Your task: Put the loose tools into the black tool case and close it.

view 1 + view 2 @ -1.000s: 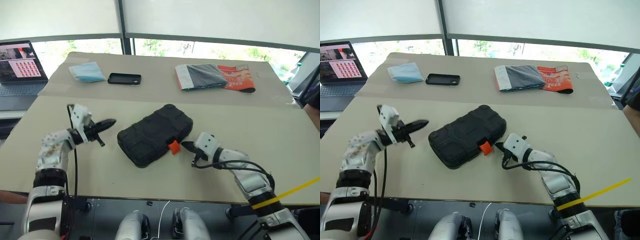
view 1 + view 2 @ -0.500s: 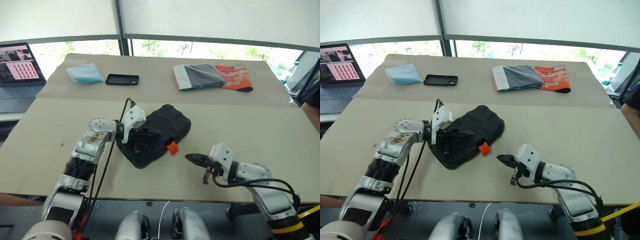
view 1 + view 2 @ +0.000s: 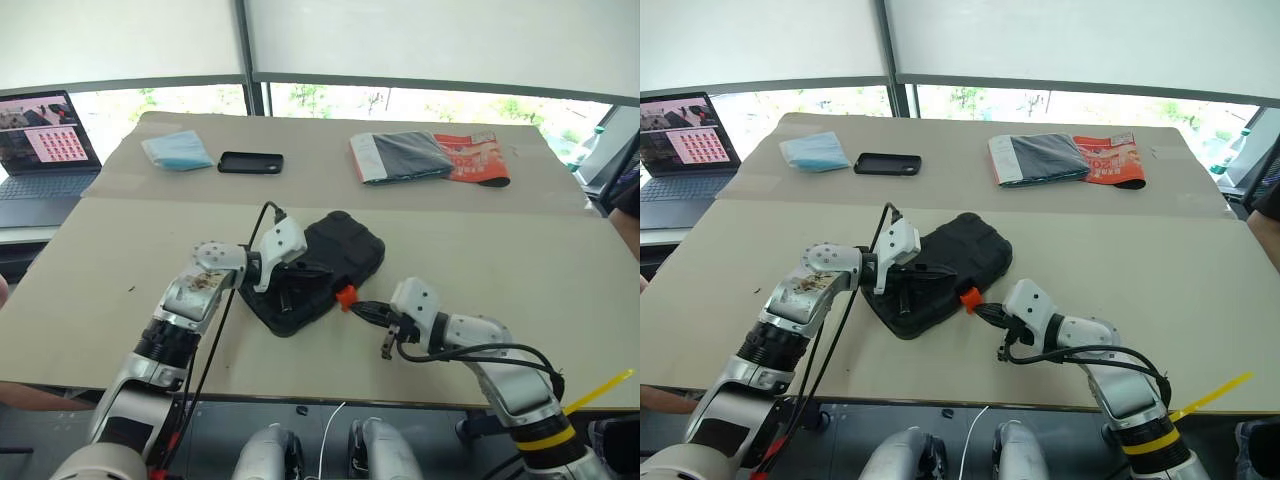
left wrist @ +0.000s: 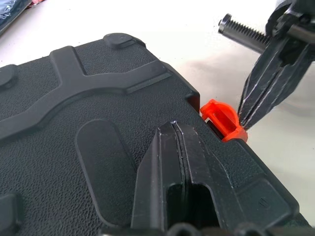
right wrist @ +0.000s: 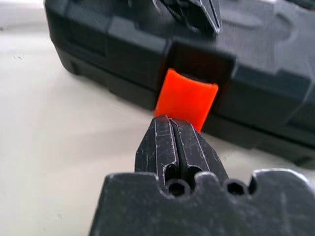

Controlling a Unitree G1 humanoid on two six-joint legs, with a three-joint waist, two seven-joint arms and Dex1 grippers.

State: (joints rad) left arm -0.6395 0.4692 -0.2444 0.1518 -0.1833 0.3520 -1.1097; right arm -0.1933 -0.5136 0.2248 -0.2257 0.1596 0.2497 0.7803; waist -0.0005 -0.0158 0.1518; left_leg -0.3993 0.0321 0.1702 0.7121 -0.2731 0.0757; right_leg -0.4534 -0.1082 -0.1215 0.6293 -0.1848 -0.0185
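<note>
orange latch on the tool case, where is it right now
The orange latch sits on the near edge of the closed black tool case at mid-table, just ahead of the shut right end effector.

Left gripper (image 4: 173, 129) swung in from the open table left of the case (image 3: 318, 265), now fingers together, tip down on the lid near the orange latch (image 3: 346, 296). Right gripper (image 5: 170, 123) pulled back from the latch, then came in again: fingers together, tip at the latch's edge. Case turned slightly.
</note>
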